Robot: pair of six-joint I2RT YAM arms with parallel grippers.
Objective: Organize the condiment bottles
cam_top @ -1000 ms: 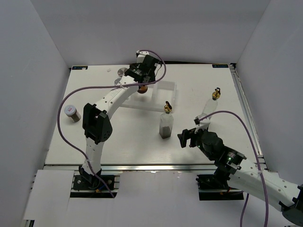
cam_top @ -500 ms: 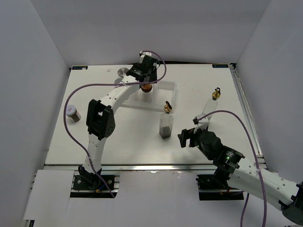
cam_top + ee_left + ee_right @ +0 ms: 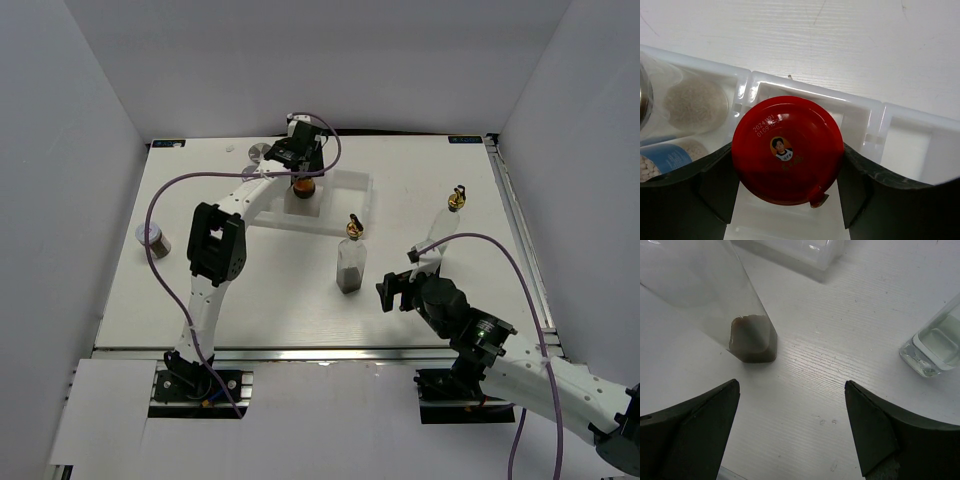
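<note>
My left gripper (image 3: 788, 176) is shut on a jar with a red round lid (image 3: 787, 149), holding it by the sides over the middle compartment of the white tray (image 3: 866, 116). From above, the left gripper (image 3: 300, 176) and the red-lidded jar (image 3: 303, 188) sit at the tray's middle. A tall bottle with a gold spout and brown contents (image 3: 351, 262) stands in front of the tray. A second, clear bottle (image 3: 451, 214) stands to the right. My right gripper (image 3: 396, 292) is open near the table, its jaws wide, with the brown bottle's base (image 3: 753, 339) ahead on the left.
The tray's left compartment holds a clear jar with pale contents and a blue label (image 3: 687, 107). A silver-lidded jar (image 3: 259, 152) stands at the back edge; another small jar (image 3: 153, 238) stands far left, crossed by the purple cable. White walls enclose the table.
The left arm's elbow has swung right and forward, and its cable now crosses the far-left jar. The held jar moved down toward the tray. The right arm has not moved.
</note>
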